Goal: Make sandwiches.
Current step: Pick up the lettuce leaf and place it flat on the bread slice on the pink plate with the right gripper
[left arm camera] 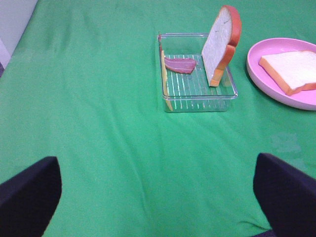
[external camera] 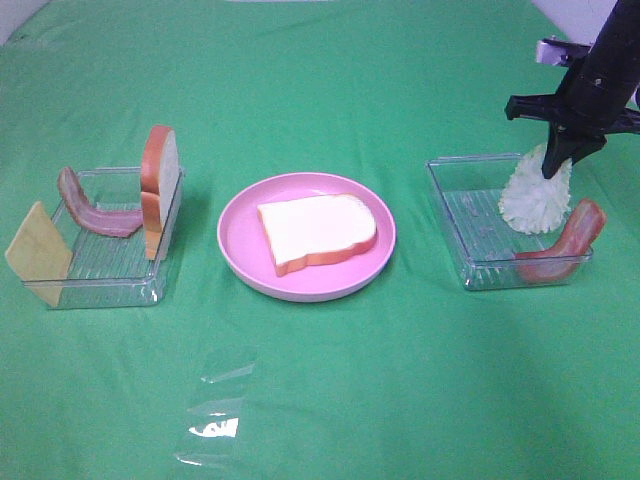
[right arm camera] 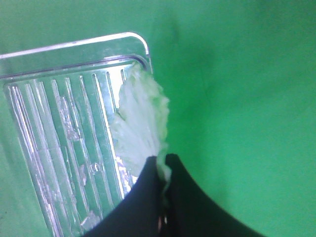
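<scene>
At the far left of the green desk (external camera: 320,80) stands the left tray (external camera: 100,296), clear plastic with a ribbed floor. A yellow cheese square (external camera: 38,254) leans on edge against its left end. The left bacon strip (external camera: 95,212) curves along the floor and up towards the far-left corner. The upright bread slice (external camera: 160,188) stands against the right wall, crust on top.

The left jaws hang wide apart over bare cloth, well short of that tray, with nothing between them (only their two dark tips show in the left wrist view).

Nearer the front edge, between the left tray and the plate, lies a crumpled scrap of clear film (external camera: 215,415).

In the middle sits the pink plate (external camera: 240,250). The flat bread slice (external camera: 316,232) lies on it, white face up.

Further right is the right tray (external camera: 470,230). The right bacon strip (external camera: 565,245) leans across its near-right corner, its upper end poking above the rim. Just behind it, at the tray's right wall, hangs the pale lettuce leaf (external camera: 537,195).

The right jaws reach down from the black arm (external camera: 600,70) and are pinched shut on the leaf's top edge. The right wrist view shows the leaf squeezed between the two black tips and spread over the tray's corner. The bacon sits close in front of the leaf's lower part (whether the two touch, I cannot tell), and the tray wall runs right beside it. Whether the leaf's bottom edge rests on the tray is also unclear.
</scene>
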Motion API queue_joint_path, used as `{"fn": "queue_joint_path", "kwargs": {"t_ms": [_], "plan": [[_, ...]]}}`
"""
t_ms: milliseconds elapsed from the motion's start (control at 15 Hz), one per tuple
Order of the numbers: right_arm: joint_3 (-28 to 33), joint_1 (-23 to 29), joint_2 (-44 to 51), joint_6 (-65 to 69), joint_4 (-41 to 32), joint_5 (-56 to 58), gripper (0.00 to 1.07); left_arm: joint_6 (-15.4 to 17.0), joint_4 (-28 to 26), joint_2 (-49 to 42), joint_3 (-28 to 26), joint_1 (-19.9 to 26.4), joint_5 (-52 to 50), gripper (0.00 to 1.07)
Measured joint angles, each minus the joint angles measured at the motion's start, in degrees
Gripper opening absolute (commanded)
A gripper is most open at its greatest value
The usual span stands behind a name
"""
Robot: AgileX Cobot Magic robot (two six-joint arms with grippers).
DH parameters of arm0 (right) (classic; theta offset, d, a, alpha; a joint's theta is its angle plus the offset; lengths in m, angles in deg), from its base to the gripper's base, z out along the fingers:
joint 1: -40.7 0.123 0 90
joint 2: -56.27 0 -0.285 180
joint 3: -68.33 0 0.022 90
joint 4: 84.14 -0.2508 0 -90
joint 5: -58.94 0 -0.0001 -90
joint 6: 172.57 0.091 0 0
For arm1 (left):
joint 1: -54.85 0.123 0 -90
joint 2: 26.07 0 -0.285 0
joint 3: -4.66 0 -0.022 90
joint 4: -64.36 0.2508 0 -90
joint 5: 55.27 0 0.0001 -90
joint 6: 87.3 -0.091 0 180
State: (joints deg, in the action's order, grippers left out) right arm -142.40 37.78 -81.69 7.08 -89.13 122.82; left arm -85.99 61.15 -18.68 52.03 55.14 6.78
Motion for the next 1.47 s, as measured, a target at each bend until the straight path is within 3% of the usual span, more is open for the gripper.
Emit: {"fn": "queue_joint_path", "kwargs": {"t_ms": [333, 600, 933, 1333, 1467], "plan": [[0.0, 0.0, 0.5, 0.0, -0.1, 1.4, 0.0, 0.0, 0.0, 0.0, 0.0, 0.0, 0.0, 0.98], [0.0, 0.1, 6.8, -1.5, -6.4, 2.5, 0.0, 0.0, 0.0, 0.0, 0.0, 0.0, 0.0, 0.98], [0.0, 0.4, 12.2, -1.6, -7.8, 4.3, 0.0, 0.0, 0.0, 0.0, 0.0, 0.0, 0.0, 0.98], [0.0, 9.1, 18.3, -1.6, -7.6, 5.6, 0.0, 0.0, -0.1, 0.0, 0.0, 0.0, 0.0, 0.98], [0.0, 16.1, 18.3, -1.6, -7.6, 5.6, 0.0, 0.0, -0.1, 0.0, 0.0, 0.0, 0.0, 0.98]]}}
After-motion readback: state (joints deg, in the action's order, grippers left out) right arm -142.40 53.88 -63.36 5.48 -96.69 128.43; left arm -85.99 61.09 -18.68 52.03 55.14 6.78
